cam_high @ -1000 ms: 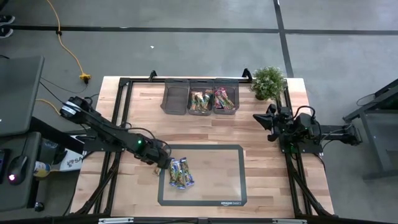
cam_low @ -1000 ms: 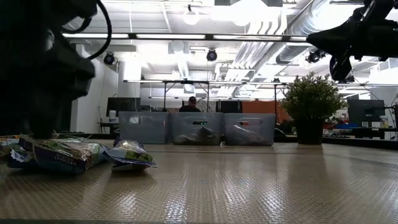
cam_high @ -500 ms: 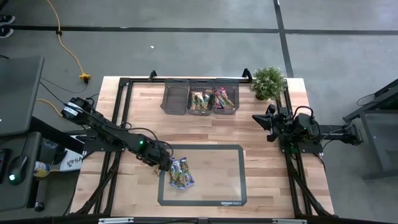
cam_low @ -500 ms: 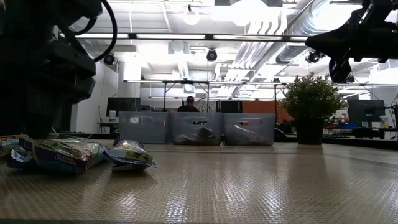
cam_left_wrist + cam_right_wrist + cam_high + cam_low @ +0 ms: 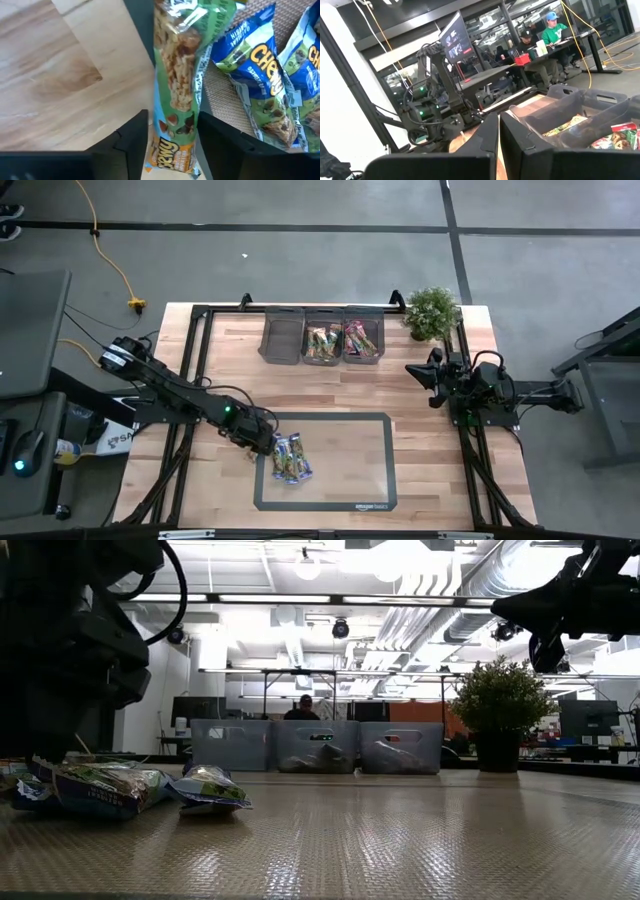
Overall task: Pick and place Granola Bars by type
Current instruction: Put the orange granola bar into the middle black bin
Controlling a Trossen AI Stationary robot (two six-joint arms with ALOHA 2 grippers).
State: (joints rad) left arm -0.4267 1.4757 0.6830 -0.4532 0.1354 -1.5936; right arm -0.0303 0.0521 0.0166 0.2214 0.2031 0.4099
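The left gripper (image 5: 170, 135) straddles a green bar (image 5: 180, 80) at the mat's (image 5: 370, 470) near-left edge, fingers apart on either side, ready to close; blue bars (image 5: 260, 75) lie just right of it. The right gripper (image 5: 425, 375) waits at the right, fingers together, clear of the far bins (image 5: 283, 340)

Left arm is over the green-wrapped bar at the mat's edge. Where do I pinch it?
Pinch the green-wrapped granola bar across its narrow width, mid-length, coming from straight above. It lies flat and long between the fingers of the left gripper, and the blue bars crowd only one side.
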